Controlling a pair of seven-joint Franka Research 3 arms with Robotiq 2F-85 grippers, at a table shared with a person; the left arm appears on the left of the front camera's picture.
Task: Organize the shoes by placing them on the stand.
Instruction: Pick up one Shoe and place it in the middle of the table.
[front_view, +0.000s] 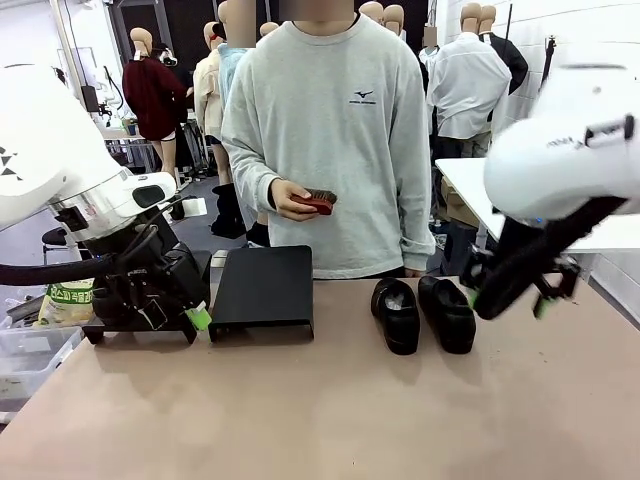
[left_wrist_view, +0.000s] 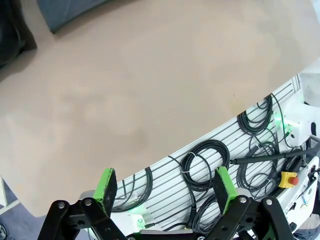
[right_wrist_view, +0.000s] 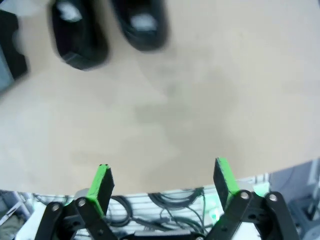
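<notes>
Two glossy black shoes (front_view: 398, 315) (front_view: 447, 312) lie side by side on the tan table, right of centre, toes away from me. They show blurred at the top of the right wrist view (right_wrist_view: 80, 35) (right_wrist_view: 142, 22). The black stand (front_view: 262, 290) sits at the far edge, left of the shoes. My right gripper (front_view: 505, 300) (right_wrist_view: 163, 180) hovers open and empty just right of the shoes. Beside the stand's left end hangs my left gripper (front_view: 190, 315) (left_wrist_view: 166, 186), open and holding nothing.
A person stands behind the stand holding a red-backed brush (front_view: 318, 200). A clear plastic bin (front_view: 30, 360) and a printed bag (front_view: 65, 300) sit at the left. A white table (front_view: 470, 185) stands at the far right. Cables (left_wrist_view: 205, 162) hang below the near table edge.
</notes>
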